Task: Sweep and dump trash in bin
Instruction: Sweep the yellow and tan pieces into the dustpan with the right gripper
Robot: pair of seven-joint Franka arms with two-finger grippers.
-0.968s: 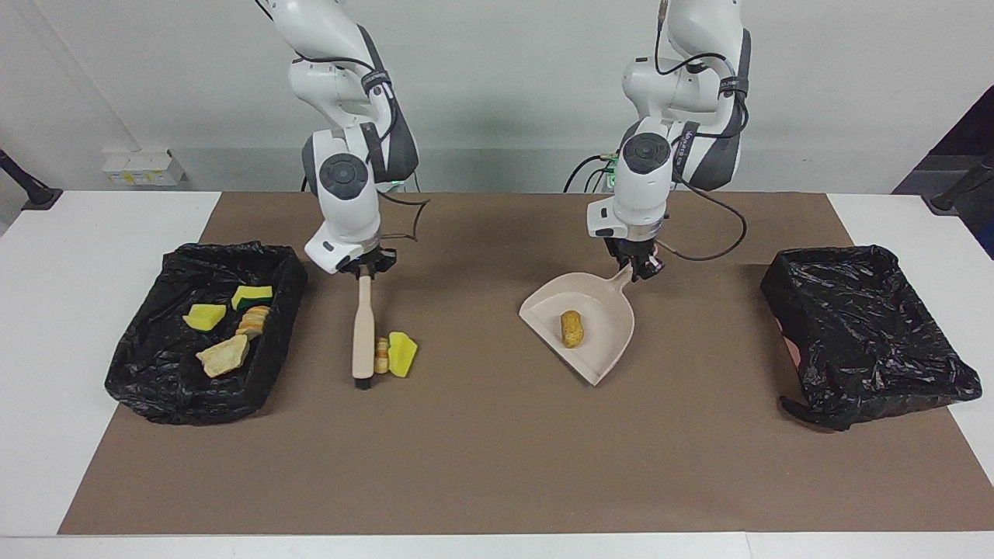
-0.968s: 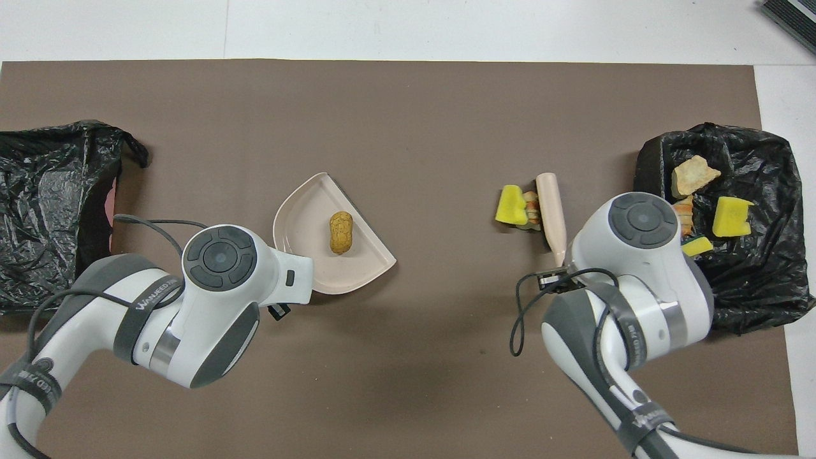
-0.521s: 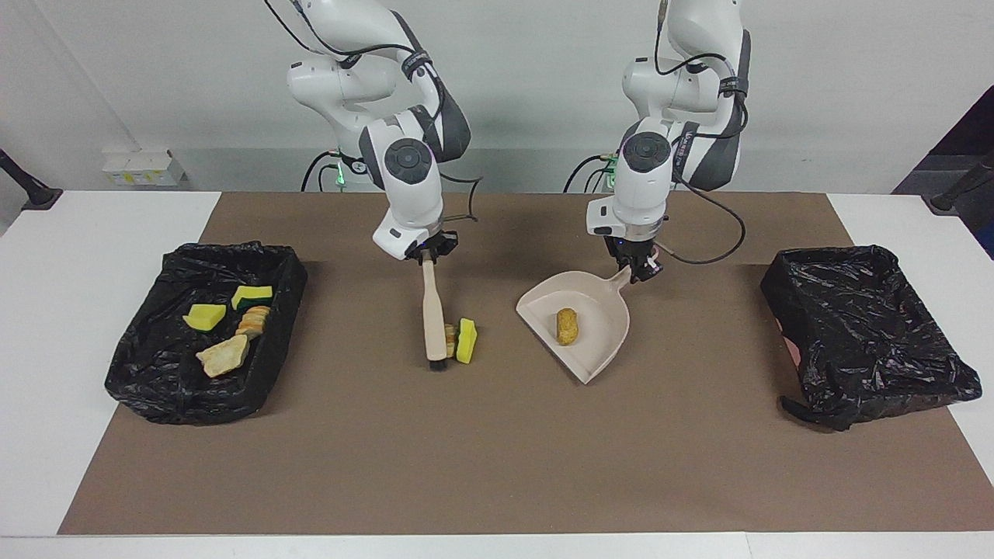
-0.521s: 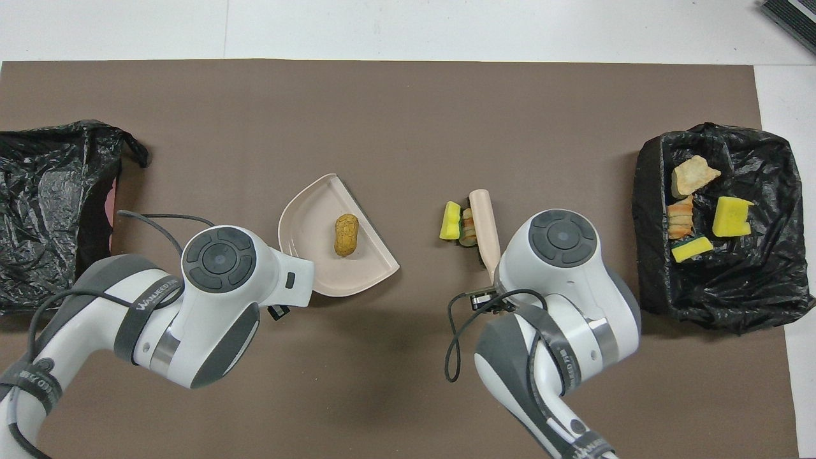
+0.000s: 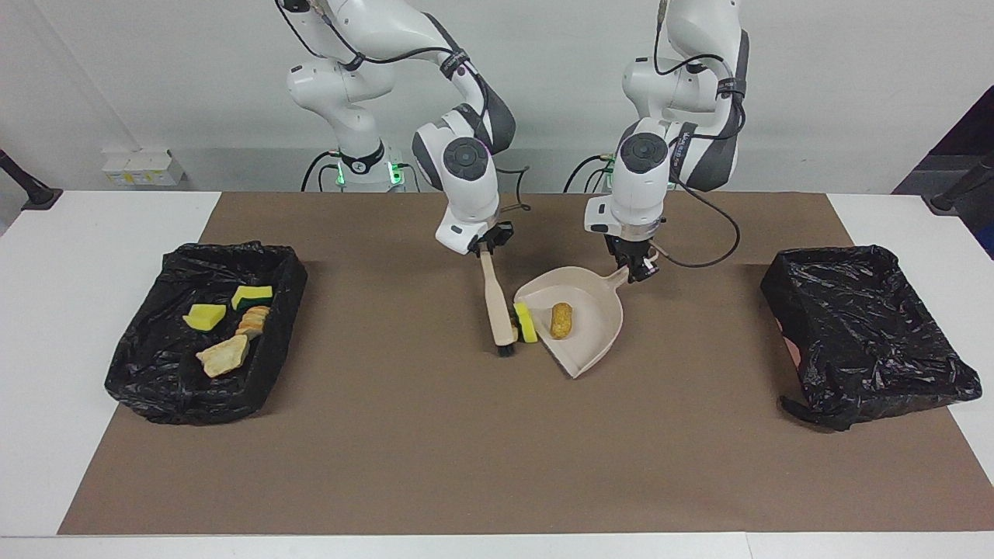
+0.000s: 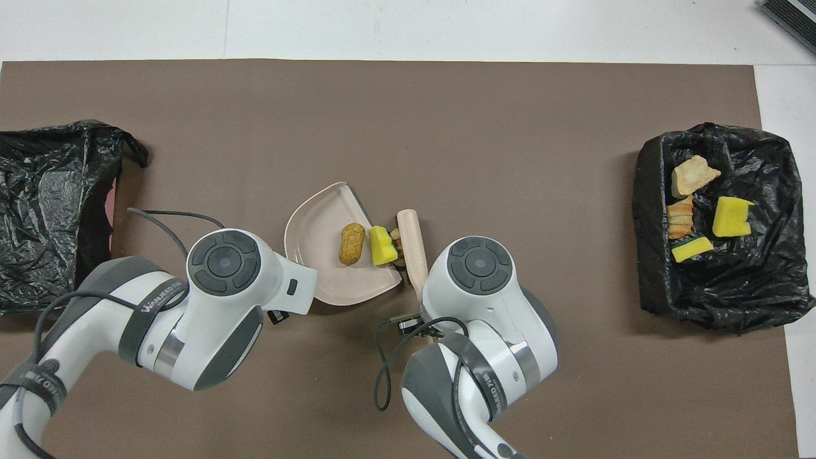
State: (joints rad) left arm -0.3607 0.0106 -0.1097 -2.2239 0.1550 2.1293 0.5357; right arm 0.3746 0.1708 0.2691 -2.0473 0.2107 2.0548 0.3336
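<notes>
Yellow sponge [image 5: 528, 322] — below right pincer [image 5: 487, 247]

A black strap [image 6: 148, 307] on the left arm [image 6: 159, 331] reads "WANJEED", the rest of its lettering too small to make out.

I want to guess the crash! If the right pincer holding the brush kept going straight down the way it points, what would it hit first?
Probably the brown mat. The right pincer points down across the brush it is shut on, whose bristles look to be already on the mat, beside the yellow sponge at the dustpan mouth.
</notes>
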